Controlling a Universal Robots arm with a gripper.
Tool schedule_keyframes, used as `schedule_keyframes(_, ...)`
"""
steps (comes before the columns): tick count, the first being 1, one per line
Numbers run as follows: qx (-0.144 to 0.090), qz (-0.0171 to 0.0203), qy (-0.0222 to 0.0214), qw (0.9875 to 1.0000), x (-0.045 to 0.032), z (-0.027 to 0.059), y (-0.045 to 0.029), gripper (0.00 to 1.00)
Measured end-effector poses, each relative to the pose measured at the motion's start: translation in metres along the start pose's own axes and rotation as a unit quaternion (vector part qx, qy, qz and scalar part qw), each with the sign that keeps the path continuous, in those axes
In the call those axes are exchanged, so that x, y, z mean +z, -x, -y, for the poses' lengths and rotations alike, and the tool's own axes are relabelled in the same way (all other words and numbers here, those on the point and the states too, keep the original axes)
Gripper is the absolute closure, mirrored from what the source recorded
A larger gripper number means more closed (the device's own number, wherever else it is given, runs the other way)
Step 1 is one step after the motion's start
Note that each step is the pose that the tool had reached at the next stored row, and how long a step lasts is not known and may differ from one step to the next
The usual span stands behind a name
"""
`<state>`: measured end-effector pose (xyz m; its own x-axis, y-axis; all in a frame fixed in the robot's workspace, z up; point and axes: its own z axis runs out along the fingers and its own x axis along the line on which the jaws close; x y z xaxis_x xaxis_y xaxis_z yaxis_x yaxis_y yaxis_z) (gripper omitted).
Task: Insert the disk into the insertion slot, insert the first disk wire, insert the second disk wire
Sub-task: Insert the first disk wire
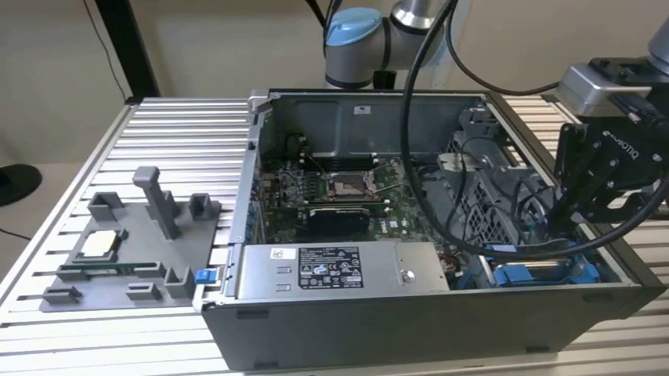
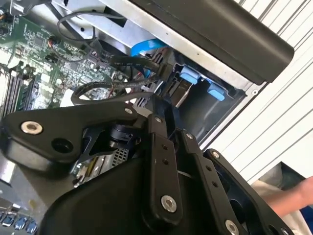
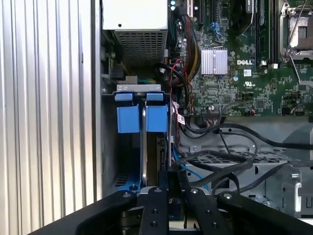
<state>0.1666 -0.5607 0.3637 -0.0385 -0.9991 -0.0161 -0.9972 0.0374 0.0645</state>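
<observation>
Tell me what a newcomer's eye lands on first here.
The open grey computer case dominates the ribbed table. Its green motherboard lies bare next to a silver power supply with a white sticker. At the exterior view's right, the black gripper reaches into the case's corner, above bright blue clip tabs.

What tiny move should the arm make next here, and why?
Probably ease the gripper slightly toward the insertion slot. Its fingers seem shut on a black connector that sits just short of the blue clip tabs, so it looks not yet seated.
</observation>
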Motion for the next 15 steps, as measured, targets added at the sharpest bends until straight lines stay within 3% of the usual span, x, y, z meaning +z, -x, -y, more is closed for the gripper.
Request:
schedule_keyframes(8,-0.004,-0.0006,0.0,1.0,0.0064,0.0005,-0.0014,1.0)
schedule_keyframes(15,-0.003,-0.0087,-0.0002,1.0,0.0111,0.0028,-0.0014,1.0)
